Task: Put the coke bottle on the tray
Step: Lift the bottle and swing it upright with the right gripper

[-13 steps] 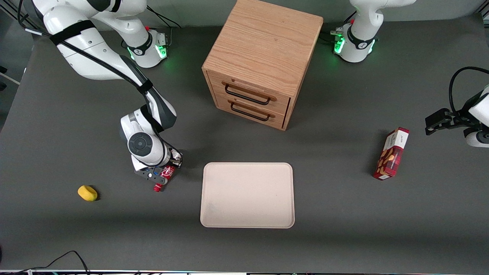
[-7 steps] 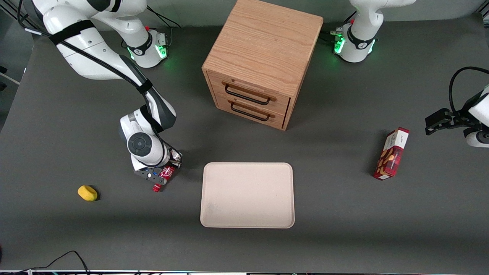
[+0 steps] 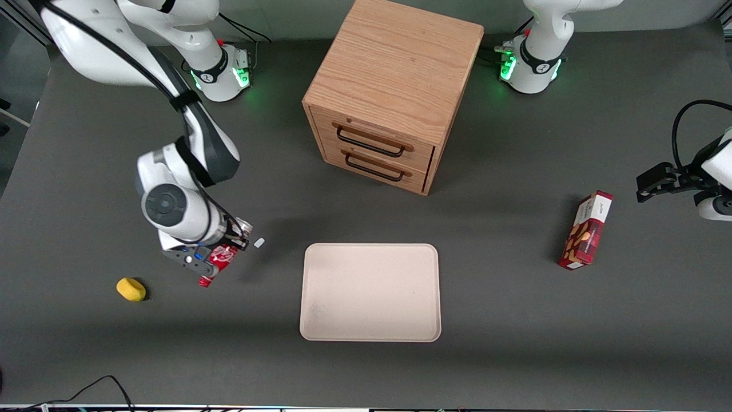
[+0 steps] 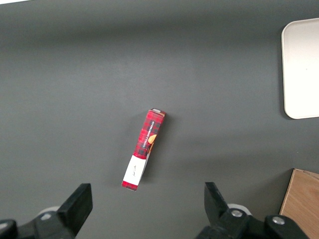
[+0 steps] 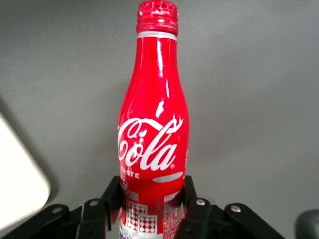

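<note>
The coke bottle [image 3: 217, 258] is a slim red bottle with white script and a red cap. My right gripper [image 3: 213, 257] is shut on its lower body and holds it off the table, cap pointing toward the front camera. In the right wrist view the bottle [image 5: 153, 124] stands between the black fingers [image 5: 113, 193], and the gripper [image 5: 153, 193] clamps it near the base. The beige tray [image 3: 311, 286] lies flat on the table, apart from the gripper and toward the parked arm's end of it. A corner of the tray [image 5: 20, 184] shows in the right wrist view.
A yellow object [image 3: 131, 289] lies near the gripper, toward the working arm's end. A small white piece [image 3: 259, 242] lies between gripper and tray. A wooden drawer cabinet [image 3: 389, 97] stands farther from the camera. A red-and-white snack box [image 3: 586, 232] lies toward the parked arm's end.
My gripper has risen with the bottle and moved away from the tray, toward the working arm's end. A small white piece now shows on the table where it was.
</note>
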### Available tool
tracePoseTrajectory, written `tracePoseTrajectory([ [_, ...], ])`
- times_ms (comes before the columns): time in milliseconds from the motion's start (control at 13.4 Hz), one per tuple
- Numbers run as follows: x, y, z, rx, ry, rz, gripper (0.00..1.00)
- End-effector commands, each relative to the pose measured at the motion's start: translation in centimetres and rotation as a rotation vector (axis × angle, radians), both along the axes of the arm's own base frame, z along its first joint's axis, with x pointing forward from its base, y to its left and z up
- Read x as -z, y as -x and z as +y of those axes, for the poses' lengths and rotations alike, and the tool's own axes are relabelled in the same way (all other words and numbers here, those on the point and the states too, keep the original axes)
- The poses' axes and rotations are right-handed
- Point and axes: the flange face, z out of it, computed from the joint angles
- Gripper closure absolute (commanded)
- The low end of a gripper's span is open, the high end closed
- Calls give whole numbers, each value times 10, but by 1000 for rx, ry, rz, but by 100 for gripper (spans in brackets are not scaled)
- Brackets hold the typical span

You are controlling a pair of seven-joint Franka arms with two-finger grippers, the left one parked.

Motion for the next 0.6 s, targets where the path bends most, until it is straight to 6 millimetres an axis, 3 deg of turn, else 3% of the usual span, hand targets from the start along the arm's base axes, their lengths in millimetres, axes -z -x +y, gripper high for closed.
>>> tracePoseTrajectory([
  [0,-80,6,-5,-6,-58,-13,100],
  [223,-161,11,-16,-71,-76,67,100],
  [372,-202,15,-22,-78,-68,100,100],
  [521,-210,14,-18,-83,-71,97,100],
])
